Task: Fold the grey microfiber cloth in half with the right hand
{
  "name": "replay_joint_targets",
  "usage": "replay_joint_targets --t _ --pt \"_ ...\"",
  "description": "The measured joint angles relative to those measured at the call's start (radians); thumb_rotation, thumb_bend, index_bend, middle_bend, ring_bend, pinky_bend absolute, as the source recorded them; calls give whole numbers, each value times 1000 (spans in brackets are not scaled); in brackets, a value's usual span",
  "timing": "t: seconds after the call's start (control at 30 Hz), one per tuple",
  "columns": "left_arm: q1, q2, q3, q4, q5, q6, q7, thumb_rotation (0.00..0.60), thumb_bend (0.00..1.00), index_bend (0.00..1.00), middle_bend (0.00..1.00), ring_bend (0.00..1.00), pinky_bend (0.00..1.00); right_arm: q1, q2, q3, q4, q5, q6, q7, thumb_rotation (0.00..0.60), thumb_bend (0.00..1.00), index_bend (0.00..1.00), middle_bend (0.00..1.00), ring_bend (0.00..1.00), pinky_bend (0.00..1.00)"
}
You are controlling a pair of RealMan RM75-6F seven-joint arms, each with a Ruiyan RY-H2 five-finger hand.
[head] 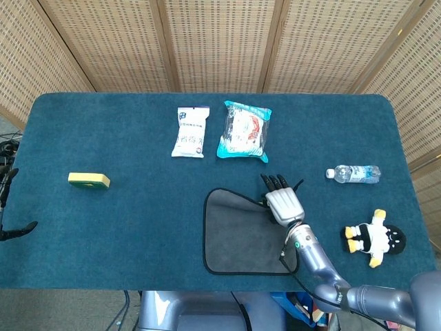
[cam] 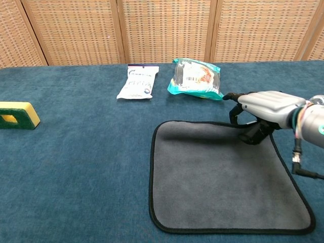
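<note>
The grey microfiber cloth (head: 238,238) (cam: 212,177), edged in black, lies on the blue table near its front edge, right of centre. My right hand (head: 284,205) (cam: 264,107) pinches the cloth's far right corner and holds it raised off the table, drawn in toward the near side. That far edge now slopes in the head view, and the hand casts a shadow on the cloth. The rest of the cloth lies flat. My left hand shows only at the left edge of the head view.
A white packet (head: 190,131) (cam: 137,81) and a teal snack bag (head: 244,131) (cam: 196,77) lie beyond the cloth. At the left lies a yellow sponge (head: 89,181) (cam: 15,115). A water bottle (head: 353,174) and a plush penguin (head: 373,238) are to the right.
</note>
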Motion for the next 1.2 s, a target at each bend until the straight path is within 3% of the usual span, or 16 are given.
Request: replay_joint_targets --t 0.67,1.2 --pt "22 4 21 -14 59 41 -6 600 109 0 0 0 0 -137 24 -137 -81 -232 100 29 600 514 639 0 0 0" --pt "28 10 23 -15 73 49 -22 600 109 0 0 0 0 -201 7 -186 -109 -319 108 -38 600 514 644 0 0 0"
